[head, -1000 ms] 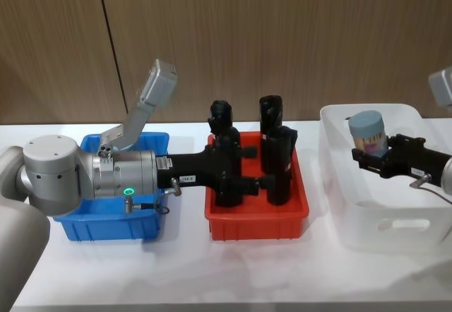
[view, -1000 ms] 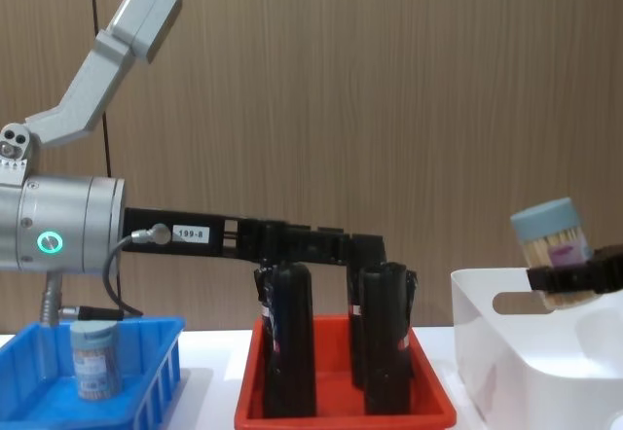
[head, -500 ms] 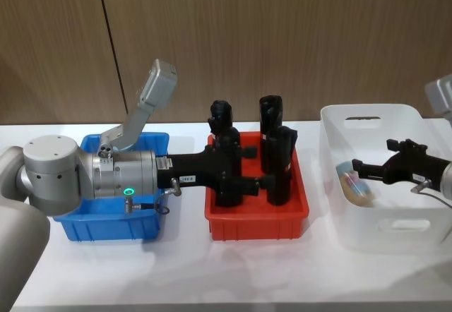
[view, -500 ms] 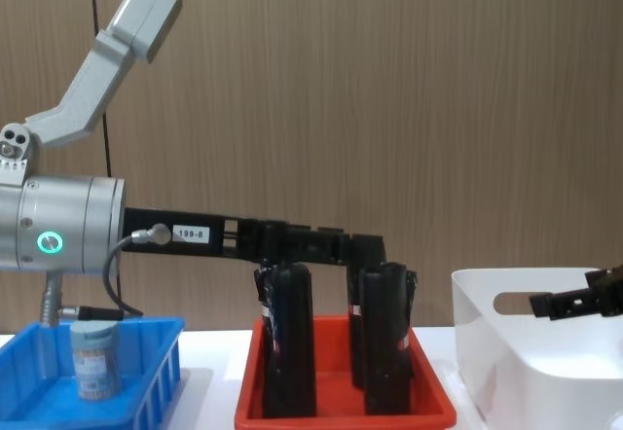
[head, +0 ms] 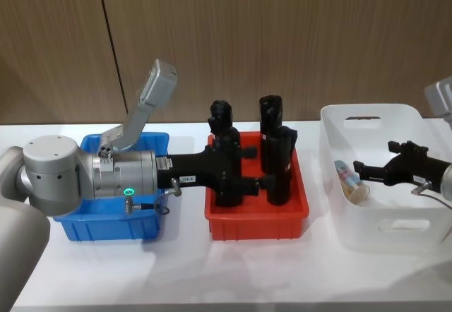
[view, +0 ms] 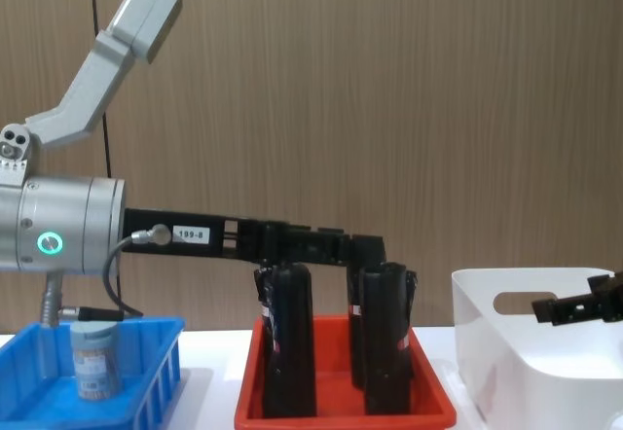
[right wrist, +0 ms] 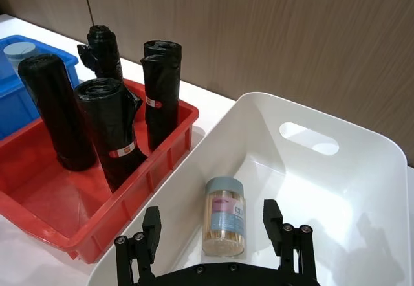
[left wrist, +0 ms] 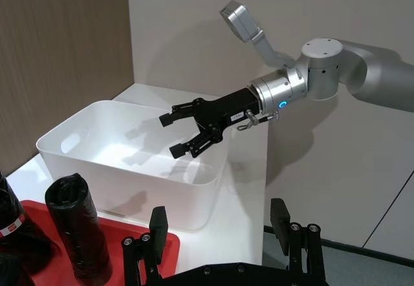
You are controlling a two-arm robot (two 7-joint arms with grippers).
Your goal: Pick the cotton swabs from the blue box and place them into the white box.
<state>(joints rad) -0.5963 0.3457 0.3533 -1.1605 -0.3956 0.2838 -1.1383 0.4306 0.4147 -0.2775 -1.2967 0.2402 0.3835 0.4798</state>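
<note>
Cotton-swab jar (right wrist: pixel 224 216), clear with blue-grey lid, lies in the big white plastic box (right wrist: pixel 362 169); right hand (left wrist: pixel 169 136) gapes empty above it, best lifted straight out!

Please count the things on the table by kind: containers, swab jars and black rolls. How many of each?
containers: 3 (blue box, red tray, white box)
cotton swabs: 2 jars
black rolls: 4
total: 9
</note>
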